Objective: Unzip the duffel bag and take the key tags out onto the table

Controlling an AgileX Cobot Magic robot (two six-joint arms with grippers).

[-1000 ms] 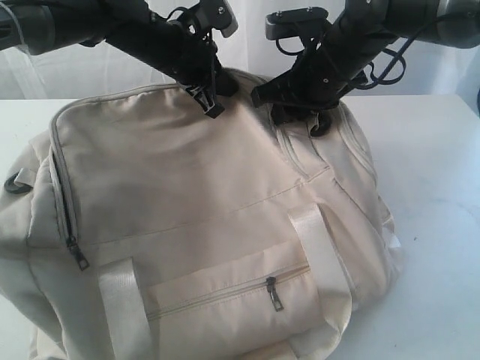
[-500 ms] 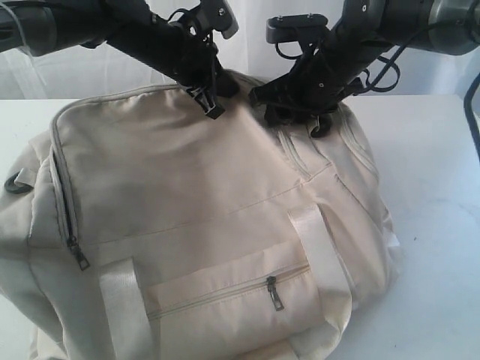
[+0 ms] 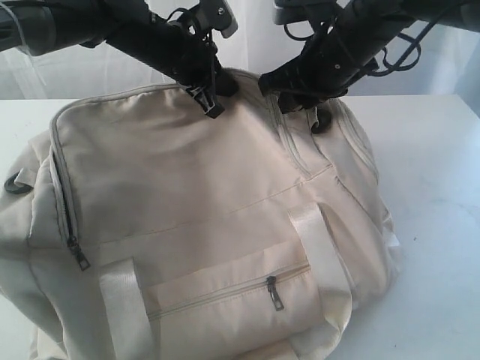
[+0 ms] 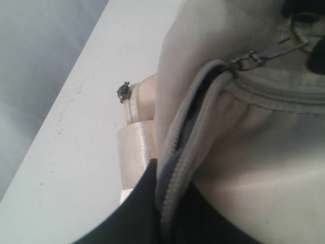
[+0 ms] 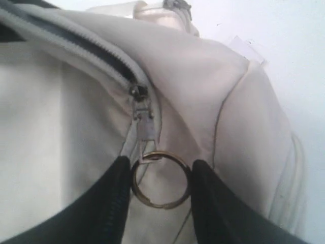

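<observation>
Duffel bag [image 3: 202, 195] zipper [image 5: 91, 48] partly open; contents hidden.

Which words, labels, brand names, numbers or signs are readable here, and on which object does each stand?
There are none. The duffel bag is plain cream fabric without print or label; the front zipper pull and the metal ring show no legible marking, and the table bears no writing.

duffel bag [image 3: 187, 195]: lower and left parts cut off in exterior view | bag interior hidden | left gripper [image 4: 167, 219]: fingers blurred, cropped at picture edge, grip unclear
</observation>
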